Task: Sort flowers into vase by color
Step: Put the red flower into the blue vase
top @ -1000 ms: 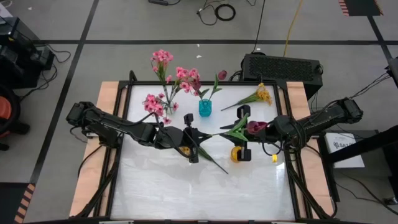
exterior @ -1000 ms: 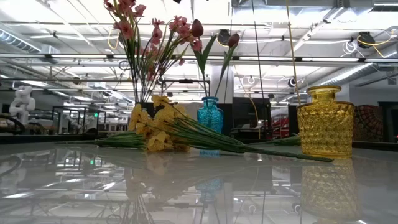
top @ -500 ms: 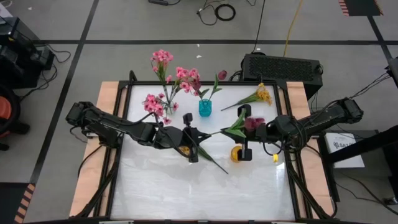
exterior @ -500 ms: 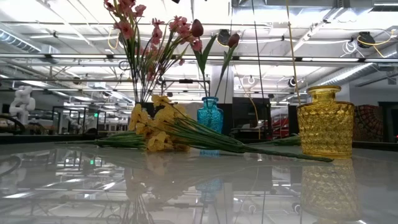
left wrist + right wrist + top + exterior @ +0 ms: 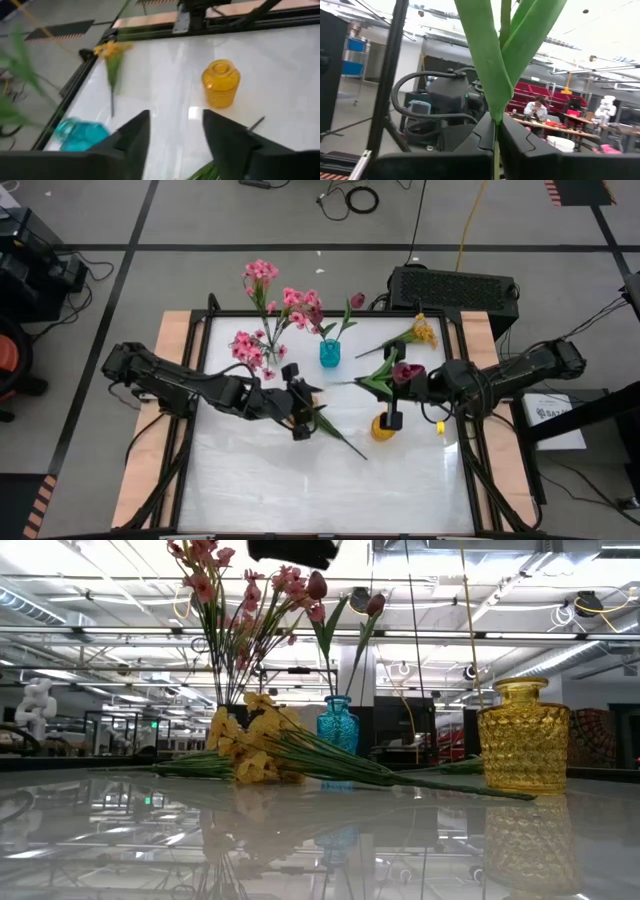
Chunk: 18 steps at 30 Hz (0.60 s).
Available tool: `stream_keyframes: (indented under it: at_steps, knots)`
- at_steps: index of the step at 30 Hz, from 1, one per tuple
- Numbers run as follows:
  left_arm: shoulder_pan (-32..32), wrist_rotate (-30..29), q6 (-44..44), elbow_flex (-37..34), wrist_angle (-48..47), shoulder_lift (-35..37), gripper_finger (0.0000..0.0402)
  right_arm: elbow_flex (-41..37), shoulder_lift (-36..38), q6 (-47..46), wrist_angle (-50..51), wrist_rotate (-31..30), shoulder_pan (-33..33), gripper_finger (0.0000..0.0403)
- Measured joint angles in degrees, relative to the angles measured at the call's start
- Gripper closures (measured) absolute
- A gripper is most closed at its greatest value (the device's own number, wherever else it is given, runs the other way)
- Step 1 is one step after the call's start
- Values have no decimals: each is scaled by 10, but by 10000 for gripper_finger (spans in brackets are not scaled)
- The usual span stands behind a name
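**Dark tulip held above the yellow vase as sorting goes on**

A dark magenta tulip (image 5: pixel 404 372) is held by the right gripper (image 5: pixel 395 418), whose fingers (image 5: pixel 517 145) are clamped together on the green stem, as the right wrist view shows; the broad leaves are seen rising straight up out of the grip. In the high view the bloom is carried near the yellow vase (image 5: pixel 381 428), which stands on the white tabletop (image 5: pixel 300 490) toward its right side. The left gripper (image 5: pixel 299 420) is poised at the middle of the tabletop, its fingers (image 5: pixel 131 140) apart and nothing seen between them, beside a yellow spray (image 5: pixel 255 750) lying flat with its long stem stretched across the surface.

Two more dark tulips are already stood in the blue vase (image 5: pixel 329 353) at the back, and pink sprays (image 5: pixel 262 275) are gathered in a vase just to its left; another yellow spray (image 5: pixel 422 332) lies near the back right corner. By colour, the held tulip is judged to belong with the blue vase, not the yellow one below it. For the step to be done well, the stem should be kept upright, brought over the narrow neck, and lowered cleanly before the grip is loosened, so that the blooms already placed are not knocked.
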<state>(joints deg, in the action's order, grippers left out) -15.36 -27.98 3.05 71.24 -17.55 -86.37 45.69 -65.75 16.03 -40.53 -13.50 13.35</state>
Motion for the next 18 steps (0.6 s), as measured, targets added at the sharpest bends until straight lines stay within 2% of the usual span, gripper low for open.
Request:
stream_keyframes:
  at_steps: [3, 6, 9, 14, 18]
  knots:
    - [-5, -3, 13, 1, -49, 14, 168, 0, 14, 6, 22, 2, -24, 402]
    - [-12, -3, 39, 0, -102, 28, 142, 0, 24, 2, 57, 2, -65, 402]
    - [-20, -3, 50, 0, -141, 41, 134, 0, 21, -5, 78, 18, -118, 402]
    - [-26, 3, 56, 1, -131, 48, 133, 0, -8, -34, 81, 93, -220, 402]
    - [-28, 6, 56, 1, -132, 48, 133, 0, -50, -44, 76, 136, -269, 403]
